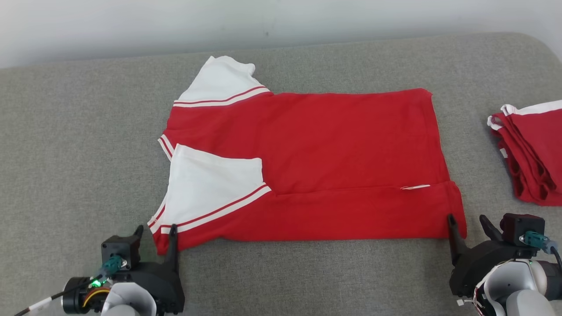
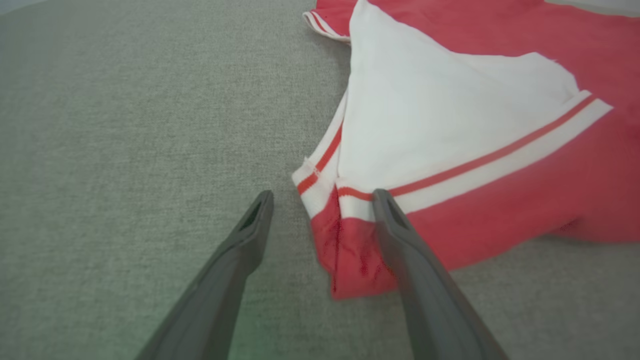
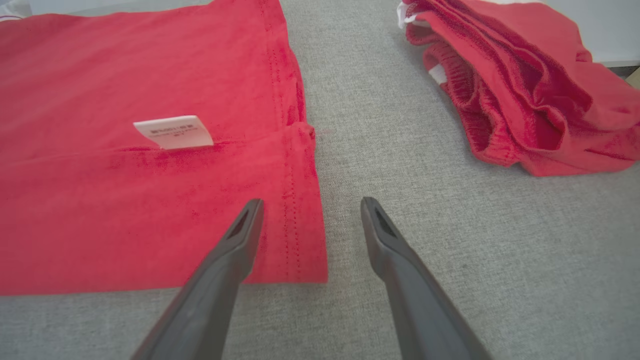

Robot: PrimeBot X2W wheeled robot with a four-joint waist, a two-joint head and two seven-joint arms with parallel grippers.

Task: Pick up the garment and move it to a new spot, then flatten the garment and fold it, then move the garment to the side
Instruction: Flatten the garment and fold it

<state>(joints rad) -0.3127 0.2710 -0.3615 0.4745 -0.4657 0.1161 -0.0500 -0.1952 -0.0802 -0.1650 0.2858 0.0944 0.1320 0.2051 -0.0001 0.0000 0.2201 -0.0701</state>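
Right of the garment (image 1: 307,145), red pile (image 1: 533,151) runs off-frame.

Grey fabric surface (image 1: 66,145), red-and-white garment (image 1: 329,145) laid out across its middle, folded red pile (image 1: 535,153) at right

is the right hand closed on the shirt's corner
No, the right hand is open, its fingers spread either side of the hem edge of the red shirt.

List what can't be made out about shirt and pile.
Tag print: right wrist view, too small and blurred.
Side pile: head view, cut by right edge; garment count unclear.
Shirt layers under folded strip: head view, strip covers them.
Left tool touching corner or not: left wrist view, finger overlaps cloth.
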